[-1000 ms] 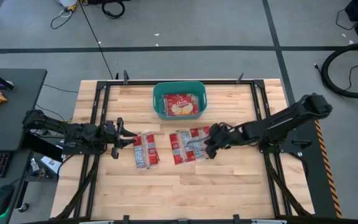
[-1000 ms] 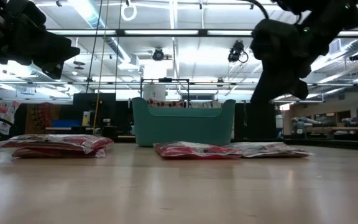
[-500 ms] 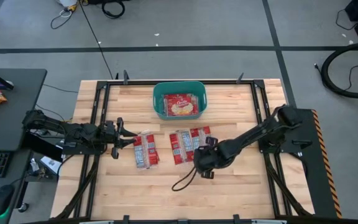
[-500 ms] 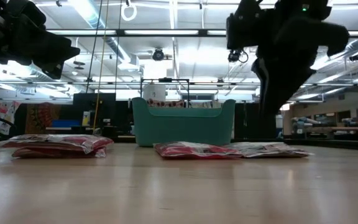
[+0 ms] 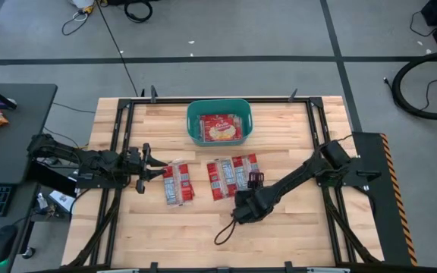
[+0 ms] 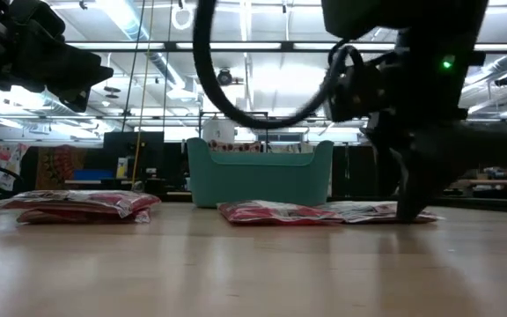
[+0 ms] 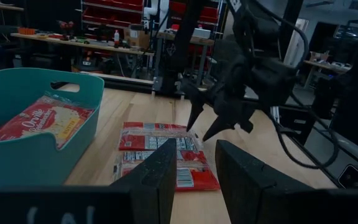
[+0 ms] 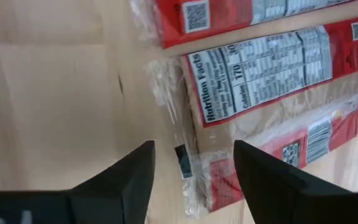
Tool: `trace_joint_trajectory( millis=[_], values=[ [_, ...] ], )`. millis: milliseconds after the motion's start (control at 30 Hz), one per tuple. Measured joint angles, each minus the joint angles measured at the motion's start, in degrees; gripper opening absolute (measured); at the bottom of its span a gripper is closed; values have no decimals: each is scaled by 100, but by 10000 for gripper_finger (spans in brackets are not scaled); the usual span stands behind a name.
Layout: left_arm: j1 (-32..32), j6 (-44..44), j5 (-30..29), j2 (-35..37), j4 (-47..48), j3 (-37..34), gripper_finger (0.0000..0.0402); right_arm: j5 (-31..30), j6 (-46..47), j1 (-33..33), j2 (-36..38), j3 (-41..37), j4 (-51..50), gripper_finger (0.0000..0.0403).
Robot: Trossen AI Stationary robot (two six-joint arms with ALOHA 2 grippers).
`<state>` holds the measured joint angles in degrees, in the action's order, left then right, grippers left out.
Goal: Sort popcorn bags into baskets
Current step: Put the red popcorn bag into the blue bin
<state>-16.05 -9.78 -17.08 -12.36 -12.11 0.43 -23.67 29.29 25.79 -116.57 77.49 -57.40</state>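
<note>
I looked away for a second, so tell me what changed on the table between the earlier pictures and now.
The right claw swung from beside the right pile of popcorn bags toward the table's front, came down at the pile's near edge and opened; it holds nothing. The left claw, the left pile and the teal tub stayed put.

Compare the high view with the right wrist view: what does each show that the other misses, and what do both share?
Only the high view shows the teal plastic tub with a packet inside, the left claw beside the left pile, and the open right claw at the near edge of the middle pile. Only the right wrist view shows readable nutrition print on a red flat popcorn packet and its clear wrapper edge. Both show the wooden table and the middle pile of red packets.
</note>
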Motion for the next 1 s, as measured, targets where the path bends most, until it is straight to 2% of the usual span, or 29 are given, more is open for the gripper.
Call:
trace_joint_trajectory(
  millis=[167,333,567,867,1000],
  values=[
    [-1,0,-1,0,-1,0,117,-425,39,125,-189,0,-159,226],
    [-1,1,-2,0,-1,0,117,-685,25,193,-221,-58,-154,204],
    [1,0,-2,2,-1,-1,117,-960,-160,112,-247,-79,-287,130],
    [1,0,0,0,-1,0,117,-641,-253,-83,-245,-79,-218,12],
    [0,2,-1,1,-1,0,117,-720,-138,-87,-241,-79,-182,13]
  ],
)
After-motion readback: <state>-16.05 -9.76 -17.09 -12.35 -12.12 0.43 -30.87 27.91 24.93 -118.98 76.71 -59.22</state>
